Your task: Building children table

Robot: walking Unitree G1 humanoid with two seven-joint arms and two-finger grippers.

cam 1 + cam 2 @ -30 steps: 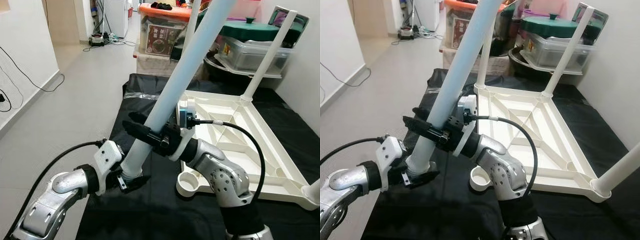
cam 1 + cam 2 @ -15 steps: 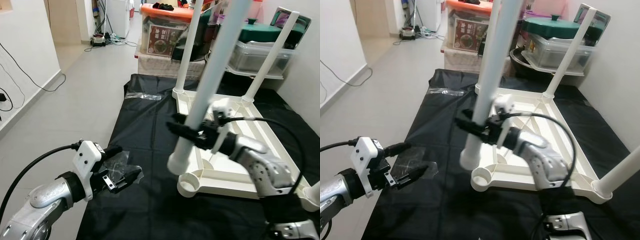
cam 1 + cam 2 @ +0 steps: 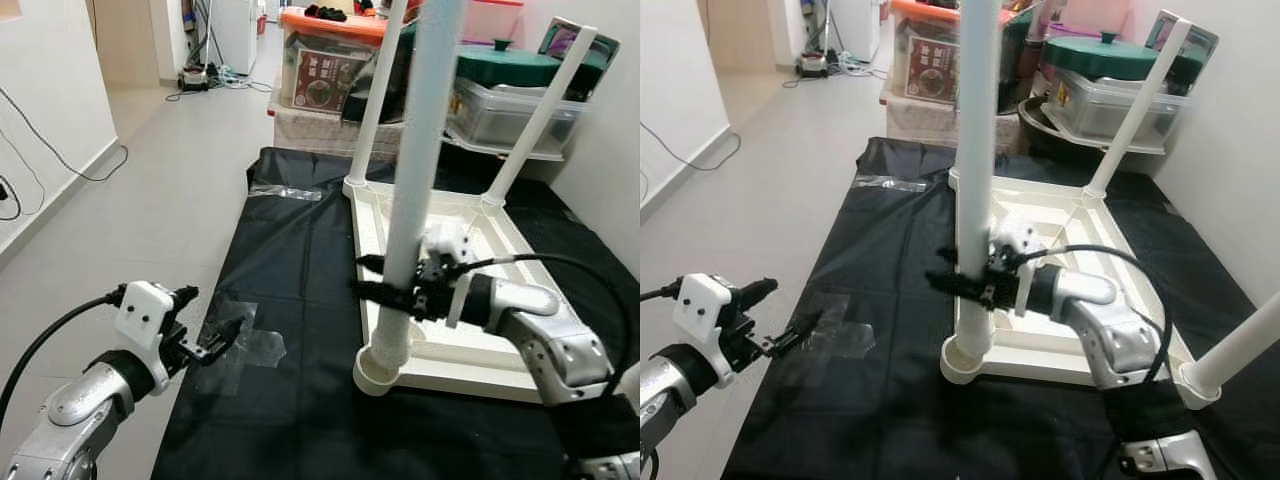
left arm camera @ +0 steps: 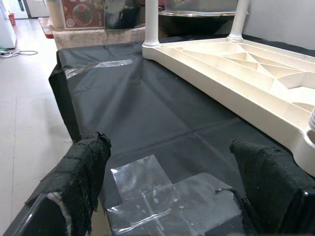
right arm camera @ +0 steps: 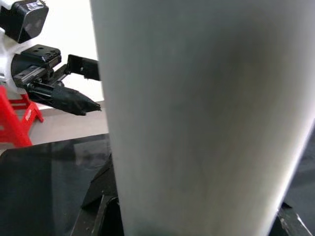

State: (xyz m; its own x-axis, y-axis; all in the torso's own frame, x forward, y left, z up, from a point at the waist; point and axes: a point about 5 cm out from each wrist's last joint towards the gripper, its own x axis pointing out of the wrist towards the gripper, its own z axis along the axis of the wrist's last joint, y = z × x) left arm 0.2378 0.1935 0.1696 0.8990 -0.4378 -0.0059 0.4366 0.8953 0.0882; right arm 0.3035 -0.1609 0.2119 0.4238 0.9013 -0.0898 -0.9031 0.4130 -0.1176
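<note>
On the black sheet (image 3: 300,250) lies the white table top (image 3: 500,300) upside down, and a white leg (image 3: 415,180) stands nearly upright with its lower end in the near corner socket (image 3: 380,372). The right gripper (image 3: 385,292) is closed around this leg, a little above the socket. The left gripper (image 3: 205,345) hangs apart over taped clear plastic (image 4: 162,196), its fingers (image 4: 83,172) spread wide and holding nothing. Storage boxes (image 3: 325,70) stand behind.

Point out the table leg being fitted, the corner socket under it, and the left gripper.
Table leg (image 3: 415,200), left eye view: mid shaft, above the right gripper (image 3: 385,292).
Corner socket (image 3: 380,371), left eye view: round rim.
Left gripper (image 3: 215,345), left eye view: between its fingertips.
</note>
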